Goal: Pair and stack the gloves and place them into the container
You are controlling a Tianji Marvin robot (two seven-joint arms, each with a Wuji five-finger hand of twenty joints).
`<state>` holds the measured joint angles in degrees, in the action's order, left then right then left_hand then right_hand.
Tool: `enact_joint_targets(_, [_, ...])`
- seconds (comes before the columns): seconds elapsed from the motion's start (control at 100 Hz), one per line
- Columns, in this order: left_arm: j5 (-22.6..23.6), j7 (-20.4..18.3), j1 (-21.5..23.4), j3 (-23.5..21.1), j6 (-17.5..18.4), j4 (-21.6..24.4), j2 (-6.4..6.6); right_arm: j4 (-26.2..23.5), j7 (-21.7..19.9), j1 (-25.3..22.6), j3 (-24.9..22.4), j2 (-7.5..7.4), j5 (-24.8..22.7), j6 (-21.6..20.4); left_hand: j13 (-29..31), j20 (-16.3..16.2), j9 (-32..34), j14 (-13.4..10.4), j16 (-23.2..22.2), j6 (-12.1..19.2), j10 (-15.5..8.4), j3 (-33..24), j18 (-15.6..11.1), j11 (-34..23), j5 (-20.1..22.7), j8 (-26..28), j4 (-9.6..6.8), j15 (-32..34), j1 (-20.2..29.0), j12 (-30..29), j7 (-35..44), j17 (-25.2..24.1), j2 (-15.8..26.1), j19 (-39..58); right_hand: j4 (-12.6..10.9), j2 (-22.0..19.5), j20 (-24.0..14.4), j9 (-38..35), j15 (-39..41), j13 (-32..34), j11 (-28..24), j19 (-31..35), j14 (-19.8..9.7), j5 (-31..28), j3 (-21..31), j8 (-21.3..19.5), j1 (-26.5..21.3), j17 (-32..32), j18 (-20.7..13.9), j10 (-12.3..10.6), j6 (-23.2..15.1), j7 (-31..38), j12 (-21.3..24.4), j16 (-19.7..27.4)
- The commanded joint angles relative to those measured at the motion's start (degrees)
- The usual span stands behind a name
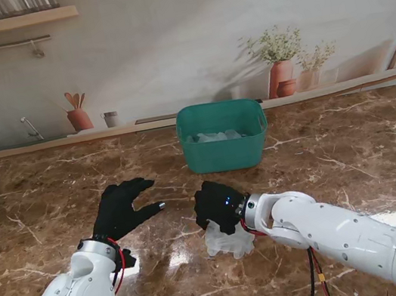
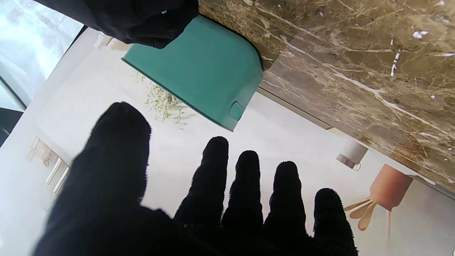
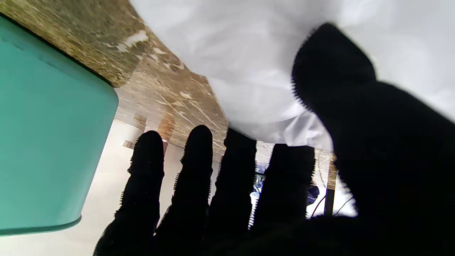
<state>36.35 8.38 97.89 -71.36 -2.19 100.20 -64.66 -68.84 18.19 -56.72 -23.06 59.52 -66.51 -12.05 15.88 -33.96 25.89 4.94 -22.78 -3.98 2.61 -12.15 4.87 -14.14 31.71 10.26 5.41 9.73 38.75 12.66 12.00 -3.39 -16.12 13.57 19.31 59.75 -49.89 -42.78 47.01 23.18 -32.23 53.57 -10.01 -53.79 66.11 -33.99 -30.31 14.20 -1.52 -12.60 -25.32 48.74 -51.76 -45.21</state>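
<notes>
Near the bin [image 1: 225, 151], the right hand [image 1: 218, 206] pinches the gloves [image 1: 228, 239]; left hand [image 1: 120, 209] is spread, empty. Lift high enough to clear the rim.

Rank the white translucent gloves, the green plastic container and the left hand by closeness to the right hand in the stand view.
1. White translucent gloves, under the right hand.
2. Green plastic container, farther from me.
3. Left hand, to its left.

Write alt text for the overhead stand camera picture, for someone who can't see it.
The robot's right hand rests on pale see-through gloves lying on a brown marble table. Its left hand hovers open beside it. Farther from me stands a green container with more pale gloves inside.
</notes>
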Motion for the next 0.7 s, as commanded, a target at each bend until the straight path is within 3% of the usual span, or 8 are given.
enact_joint_targets(0.0, [0.1, 0.4, 0.2, 0.1, 0.1, -0.1, -0.15, 0.1, -1.0, -0.7, -0.1, -0.41, -0.4, 0.2, -1.9, -0.8, -1.5, -3.0, 0.5, 1.4, -1.9, 2.1, 0.0, 1.5, 0.8, 0.0, -1.73, -1.9, 1.5, -0.6, 0.7, -0.7, 1.9, -0.2, 2.8, 1.8, -1.4, 5.7, -8.5, -3.3, 10.1, 2.0, -0.3, -3.1, -0.5, -4.0, -0.6, 1.2, -1.2, 3.6, -3.4, 2.3, 13.3, 8.5])
enact_joint_targets(0.07, [0.0, 0.3, 0.1, 0.2, 0.1, -0.2, -0.13, -0.1, -1.3, -0.7, -0.1, -0.58, -0.6, 0.0, -1.9, -0.8, -1.6, -3.0, 0.5, 1.4, -1.9, 2.3, 0.0, 1.5, 0.8, 0.1, -1.77, -1.9, 1.6, -0.6, 0.8, -0.7, 2.0, -0.1, 2.9, 2.4, -0.1, 5.7, -18.7, 0.9, 16.5, 2.2, 0.8, -3.7, 0.1, -5.5, -0.8, 4.3, -0.1, 5.4, -3.5, 2.1, 24.7, 17.2])
enact_joint_targets(0.13, [-0.1, 0.1, 0.0, 0.3, 0.3, -0.2, -0.12, -0.5, -1.8, -0.9, -0.5, -0.70, -0.7, -0.3, -1.9, -0.8, -1.5, -3.0, 0.5, 1.5, -2.0, 2.5, 0.0, 1.5, 0.9, 0.1, -1.80, -1.9, 1.7, -0.6, 0.9, -0.7, 2.0, -0.1, 2.9, 3.1, 1.1, -0.2, -21.9, 10.2, 16.3, 2.9, 2.0, -4.0, 0.5, -5.9, -1.0, 8.2, 1.6, 5.4, -3.1, 2.2, 27.9, 19.7])
enact_joint_targets(0.17, [-0.1, 0.1, -0.1, 0.3, 0.3, -0.2, -0.10, -0.3, -1.8, -0.9, -0.5, -0.65, -0.6, -0.5, -1.8, -0.8, -1.4, -3.0, 0.5, 1.6, -2.0, 2.6, 0.0, 1.5, 1.1, 0.1, -1.82, -1.9, 1.9, -0.6, 1.0, -0.6, 2.0, -0.1, 2.8, 3.3, 1.9, -10.1, -22.9, 20.9, 14.3, 4.7, 2.8, -4.1, 0.9, -7.0, -1.7, 12.8, 2.5, 4.5, -2.8, 2.4, 28.7, 20.4])
enact_joint_targets(0.22, [-0.1, 0.0, -0.1, 0.3, 0.4, -0.2, -0.09, 0.2, -1.3, -0.7, -0.3, -0.49, -0.3, -0.8, -1.8, -0.7, -1.3, -3.0, 0.5, 1.7, -2.1, 2.8, 0.0, 1.4, 1.2, 0.2, -1.83, -1.8, 1.9, -0.6, 1.1, -0.6, 2.1, -0.1, 2.6, 3.5, 1.7, -19.5, -21.1, 30.6, 11.0, 8.1, 3.1, -4.3, 1.3, -7.9, -2.6, 17.8, 2.9, 2.9, -2.2, 2.5, 27.1, 18.9])
enact_joint_targets(0.27, [0.0, 0.0, -0.1, 0.3, 0.5, -0.3, -0.08, 0.6, -0.5, -0.8, -0.7, -0.30, 0.1, -1.3, -1.8, -0.7, -1.3, -2.9, 0.5, 1.7, -2.0, 2.9, 0.0, 1.4, 1.3, 0.3, -1.85, -1.8, 2.0, -0.6, 1.2, -0.6, 2.0, 0.0, 2.5, 3.8, 2.6, -27.3, -17.9, 36.9, 8.5, 12.4, 2.6, -4.7, 1.5, -7.4, -3.1, 21.2, 3.3, 1.1, -1.6, 2.9, 16.8, 14.0])
enact_joint_targets(0.34, [0.1, 0.1, -0.2, 0.2, 0.5, -0.3, -0.09, 0.8, 0.9, -1.3, -1.8, -0.19, 0.0, -1.7, -1.7, -0.7, -1.3, -2.9, 0.5, 1.8, -1.9, 3.1, 0.0, 1.4, 1.3, 0.3, -1.88, -1.8, 2.1, -0.6, 1.2, -0.6, 2.1, 0.0, 2.5, 4.3, 3.0, -31.9, -14.1, 40.3, 4.4, 15.0, 2.2, -5.2, 1.8, -5.9, -3.4, 23.4, 3.3, -0.4, -1.6, 3.4, 10.7, 8.8])
enact_joint_targets(0.69, [0.1, -0.1, -0.5, 0.4, 1.1, -0.5, -0.03, -3.8, 2.7, -10.0, -16.3, 0.67, 0.5, -1.0, -1.8, -0.5, -1.2, -2.9, 0.5, 1.7, -1.8, 3.9, 0.0, 1.4, 1.5, 0.4, -2.00, -1.8, 2.6, -0.6, 1.4, -0.7, 2.4, 0.0, 2.3, 3.3, 3.8, -33.1, -11.1, 41.2, 1.7, 16.6, 2.7, -5.4, 2.1, -5.3, -3.7, 23.7, 3.5, -0.3, -2.0, 3.7, 7.5, 4.5])
